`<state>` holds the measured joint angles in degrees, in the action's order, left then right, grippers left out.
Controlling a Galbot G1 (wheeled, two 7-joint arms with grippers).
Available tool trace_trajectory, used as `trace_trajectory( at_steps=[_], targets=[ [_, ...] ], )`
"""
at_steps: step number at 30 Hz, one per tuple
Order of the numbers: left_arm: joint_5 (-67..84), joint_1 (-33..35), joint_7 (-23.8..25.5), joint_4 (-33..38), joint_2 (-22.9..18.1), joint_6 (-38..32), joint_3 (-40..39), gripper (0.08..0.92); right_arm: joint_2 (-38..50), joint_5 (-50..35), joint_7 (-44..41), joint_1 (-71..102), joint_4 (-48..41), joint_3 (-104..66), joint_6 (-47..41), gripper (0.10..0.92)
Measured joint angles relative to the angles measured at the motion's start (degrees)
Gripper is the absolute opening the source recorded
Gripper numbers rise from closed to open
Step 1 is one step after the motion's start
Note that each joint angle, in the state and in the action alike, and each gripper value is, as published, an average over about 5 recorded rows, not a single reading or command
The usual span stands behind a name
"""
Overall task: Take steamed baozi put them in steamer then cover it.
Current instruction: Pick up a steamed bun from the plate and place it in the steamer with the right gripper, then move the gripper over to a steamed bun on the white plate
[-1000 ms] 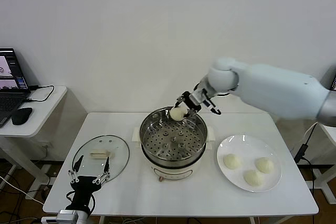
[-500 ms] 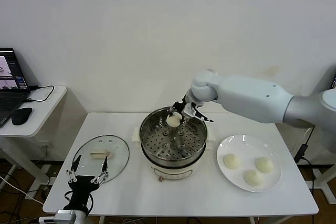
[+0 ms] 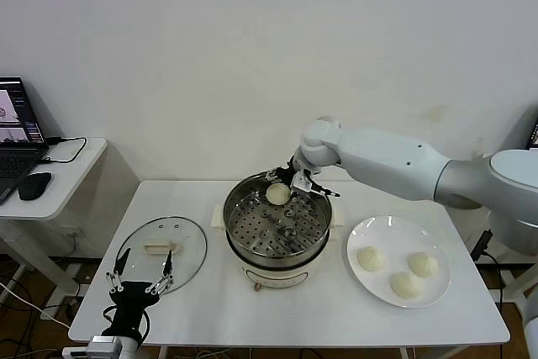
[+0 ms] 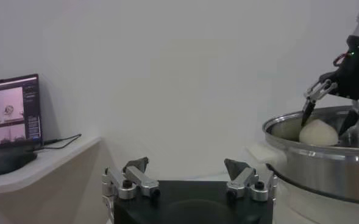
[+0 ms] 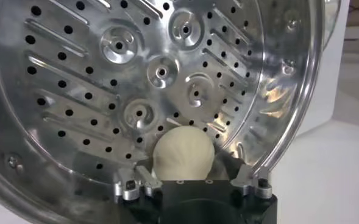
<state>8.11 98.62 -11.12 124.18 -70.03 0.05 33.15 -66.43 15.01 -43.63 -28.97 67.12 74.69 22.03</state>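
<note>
Steamer on the counter holds one baozi on its perforated tray, at the far side. My right claw hangs over it, spread wide, gripping nothing. Plate to the right carries 3 more buns. Wrist view cuts off the bun's underside. They're smooth, round, cream-white. Left claw parked open near the glass lid
</note>
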Motion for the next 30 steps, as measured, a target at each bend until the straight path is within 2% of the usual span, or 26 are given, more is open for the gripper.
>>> trace_trajectory(
  at_steps=[8, 15, 22, 30],
  targets=[
    [0.4, -0.1, 0.0, 0.5, 0.7, 0.1, -0.1, 0.823, 8.0, -13.7, -6.3, -8.0, 10.4, 1.6, -13.2, 0.823],
    [1.0, -0.9, 0.1, 0.6, 1.8, 0.1, -0.5, 0.823, 19.5, -22.8, -10.3, -14.3, 20.5, 3.6, -26.7, 0.823],
    [1.8, -1.6, 0.2, 0.2, 3.1, 0.1, -0.8, 0.823, 32.3, -25.2, -12.1, -15.7, 27.8, 6.0, -34.1, 0.823],
    [2.0, -2.6, 0.3, -0.8, 3.5, 0.2, -1.4, 0.823, 43.0, -22.3, -12.8, -9.1, 31.0, 4.2, -37.4, 0.823]
  ],
)
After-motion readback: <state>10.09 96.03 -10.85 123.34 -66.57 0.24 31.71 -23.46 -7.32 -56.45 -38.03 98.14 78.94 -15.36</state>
